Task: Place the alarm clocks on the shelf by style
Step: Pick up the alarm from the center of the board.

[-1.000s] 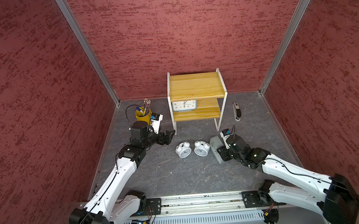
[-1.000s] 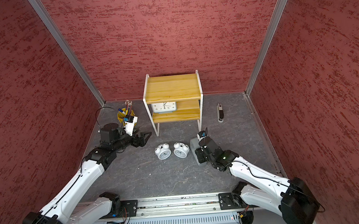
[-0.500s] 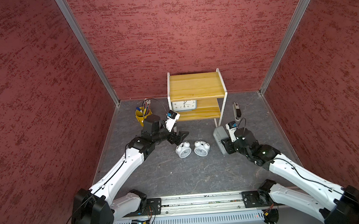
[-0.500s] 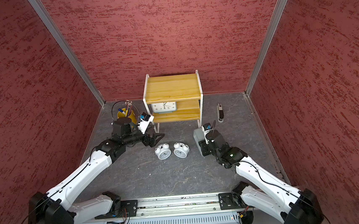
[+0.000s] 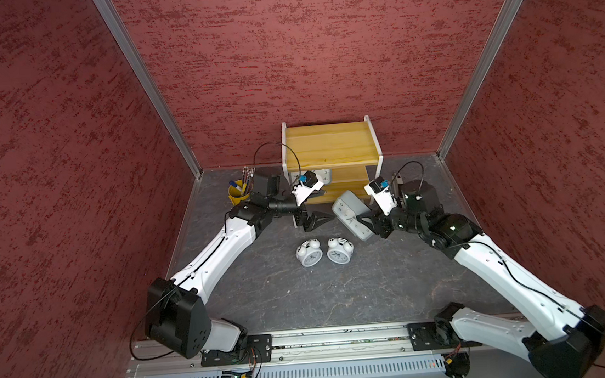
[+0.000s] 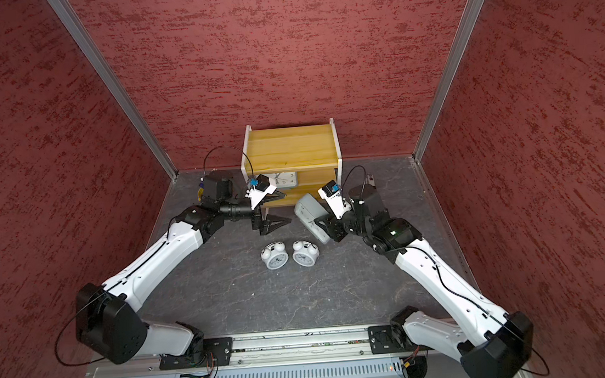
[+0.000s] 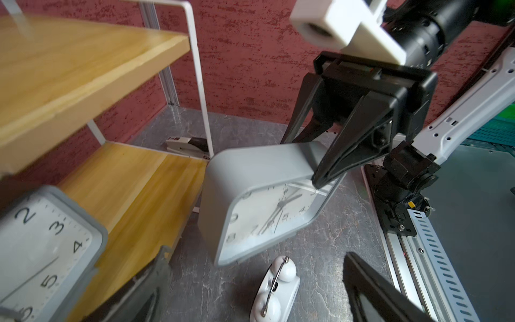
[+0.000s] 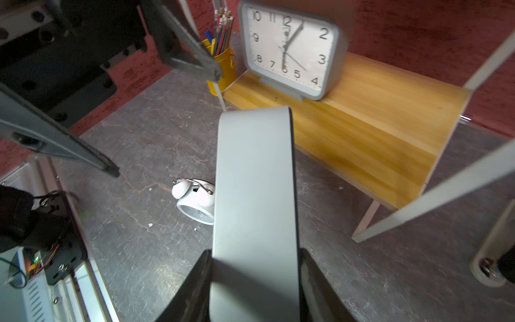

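Your right gripper (image 5: 364, 222) clamps one grey rectangular clock (image 5: 347, 212), shelf (image 5: 329, 143) just ahead; your left gripper (image 5: 318, 207) gapes wide, twin-bell clocks (image 5: 309, 254) nearby

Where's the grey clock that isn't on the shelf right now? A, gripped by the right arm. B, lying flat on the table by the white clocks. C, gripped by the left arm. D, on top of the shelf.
A: the right arm's fingers pinch the grey clock, which is tilted in front of the shelf, while the other grey clock stands alone on the lower board.
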Robot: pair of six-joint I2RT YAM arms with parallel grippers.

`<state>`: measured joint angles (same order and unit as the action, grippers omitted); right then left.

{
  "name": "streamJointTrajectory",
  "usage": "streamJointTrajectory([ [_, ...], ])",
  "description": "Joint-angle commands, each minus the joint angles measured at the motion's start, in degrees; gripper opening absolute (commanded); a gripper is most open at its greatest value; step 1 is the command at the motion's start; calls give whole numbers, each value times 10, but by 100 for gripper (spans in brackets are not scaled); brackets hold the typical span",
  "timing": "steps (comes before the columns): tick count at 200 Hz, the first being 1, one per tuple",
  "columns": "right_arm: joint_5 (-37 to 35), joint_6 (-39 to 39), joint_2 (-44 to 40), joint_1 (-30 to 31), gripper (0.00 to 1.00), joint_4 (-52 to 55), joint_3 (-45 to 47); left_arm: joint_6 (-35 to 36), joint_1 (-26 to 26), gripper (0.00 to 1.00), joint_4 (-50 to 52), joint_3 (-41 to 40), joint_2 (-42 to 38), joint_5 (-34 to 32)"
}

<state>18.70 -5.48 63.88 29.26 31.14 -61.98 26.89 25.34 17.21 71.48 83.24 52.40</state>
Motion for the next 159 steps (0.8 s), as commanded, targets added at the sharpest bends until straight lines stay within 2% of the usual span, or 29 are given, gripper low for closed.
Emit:
streamJointTrajectory([
  [1, 74, -71, 23, -2, 24, 13, -43, 42, -7, 98, 52, 45, 21, 71],
  [31, 115, -111, 51, -2, 25, 32, -73, 41, -24, 97, 56, 59, 36, 124],
  [60, 156, -141, 72, -2, 25, 58, -99, 96, -27, 97, 119, 79, 47, 154],
  [127, 194, -171, 86, -1, 26, 88, -124, 126, -24, 100, 172, 116, 80, 131],
  [159, 195, -176, 87, -1, 26, 92, -126, 159, -18, 96, 208, 121, 90, 129],
])
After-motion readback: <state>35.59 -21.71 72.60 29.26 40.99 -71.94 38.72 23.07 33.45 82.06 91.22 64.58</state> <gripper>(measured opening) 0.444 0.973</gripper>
